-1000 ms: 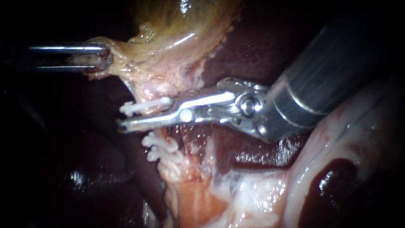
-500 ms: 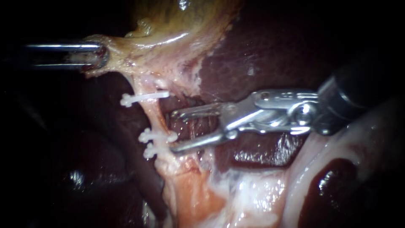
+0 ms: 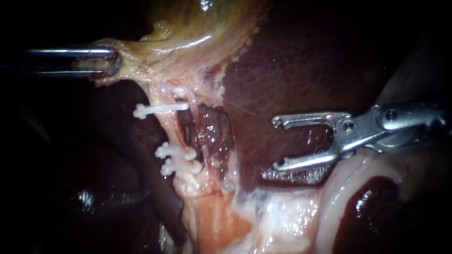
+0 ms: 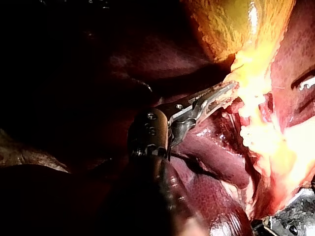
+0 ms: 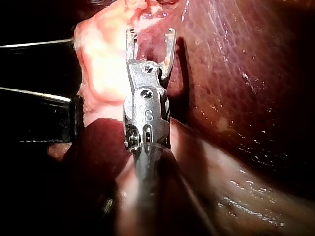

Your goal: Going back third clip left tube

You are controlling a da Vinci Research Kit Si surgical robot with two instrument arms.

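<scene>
The pale left tube [image 3: 168,131] runs down from the gallbladder [image 3: 202,28] and carries three white clips. One clip [image 3: 160,109] sits high on it; two more [image 3: 178,153] [image 3: 180,166] lie close together lower down. My right instrument [image 3: 276,144] hangs over the liver [image 3: 301,61], well to the right of the tube, jaws open and empty. The right wrist view shows the same open jaws [image 5: 150,37]. My left instrument [image 3: 109,61] is shut on the gallbladder's yellowish edge, holding it out to the left, as the left wrist view [image 4: 216,96] confirms.
Dark red liver [image 5: 246,73] lies behind and to the right of the tube. Pale glistening tissue [image 3: 282,211] with a dark pool [image 3: 367,202] lies below my right instrument. A raw reddish bed [image 3: 209,131] lies just right of the tube.
My right instrument opened off the upper clip, leaving it on the tube, and has drawn back to the right with open, empty jaws. The left instrument kept its hold.
</scene>
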